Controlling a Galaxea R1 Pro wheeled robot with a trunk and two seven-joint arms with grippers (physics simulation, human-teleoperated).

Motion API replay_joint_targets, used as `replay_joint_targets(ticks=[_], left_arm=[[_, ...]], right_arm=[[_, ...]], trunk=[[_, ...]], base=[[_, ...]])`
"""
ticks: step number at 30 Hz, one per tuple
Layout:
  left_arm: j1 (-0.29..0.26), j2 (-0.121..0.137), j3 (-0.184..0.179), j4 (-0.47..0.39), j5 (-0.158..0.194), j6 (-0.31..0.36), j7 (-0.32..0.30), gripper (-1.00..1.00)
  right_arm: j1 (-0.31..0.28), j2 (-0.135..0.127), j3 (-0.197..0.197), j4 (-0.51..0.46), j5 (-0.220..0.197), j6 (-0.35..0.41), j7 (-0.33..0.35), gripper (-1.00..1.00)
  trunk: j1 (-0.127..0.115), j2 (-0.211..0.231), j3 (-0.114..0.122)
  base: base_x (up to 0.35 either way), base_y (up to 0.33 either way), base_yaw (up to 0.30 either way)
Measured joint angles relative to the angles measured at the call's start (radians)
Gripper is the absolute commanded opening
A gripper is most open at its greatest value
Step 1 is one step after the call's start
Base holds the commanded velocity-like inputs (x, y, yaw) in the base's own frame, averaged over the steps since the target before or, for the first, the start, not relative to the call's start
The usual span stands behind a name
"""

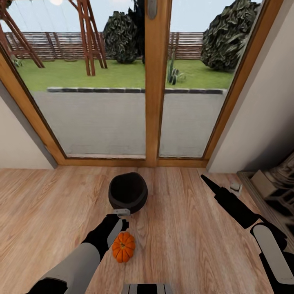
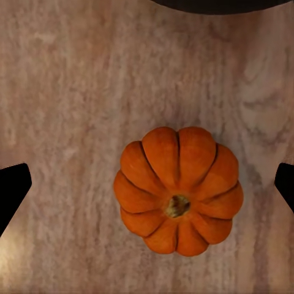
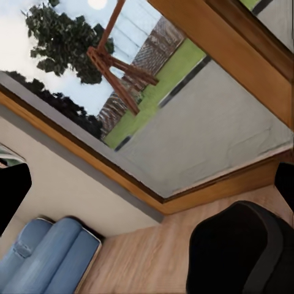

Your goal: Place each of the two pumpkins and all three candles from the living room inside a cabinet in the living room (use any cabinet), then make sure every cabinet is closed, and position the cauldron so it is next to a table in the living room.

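Hovering spread-open, the left pincer (image 2: 147,184) frames an upright pumpkin (image 2: 178,191), stem facing it.

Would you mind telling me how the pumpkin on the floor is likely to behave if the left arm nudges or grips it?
The pumpkin looks round and ribbed, so a sideways nudge would probably roll it across the smooth wood floor. Its grooves may help the fingers hold it. It sits stem-up and apart from the cauldron, so it likely has room to move.

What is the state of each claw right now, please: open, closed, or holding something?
Left claw: open, above the pumpkin on the floor, holding nothing.
Right claw: open, holding nothing; the black cauldron lies ahead of it.
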Motion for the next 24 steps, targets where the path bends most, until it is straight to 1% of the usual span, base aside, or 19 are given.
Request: replay_joint_targets(ticks=[12,19,24], left_arm=[[0.000,0.000,-0.001,0.000,0.001,0.000,0.000,1.00],[0.000,0.000,-0.001,-0.001,0.001,0.000,0.001,1.00],[0.000,0.000,-0.001,-0.002,0.000,0.000,0.000,1.00]], right_arm=[[0.007,0.000,0.000,0.000,-0.003,0.000,0.000,1.00],[0.008,0.000,-0.001,0.000,-0.003,0.000,0.001,1.00],[0.008,0.000,-0.001,0.000,-0.003,0.000,0.002,1.00]], trunk=[[0.005,-0.003,-0.046],[0.005,-0.003,-0.040],[0.005,-0.003,-0.038]], base=[[0.000,0.000,-0.012],[0.000,0.000,-0.157],[0.000,0.000,-0.046]])
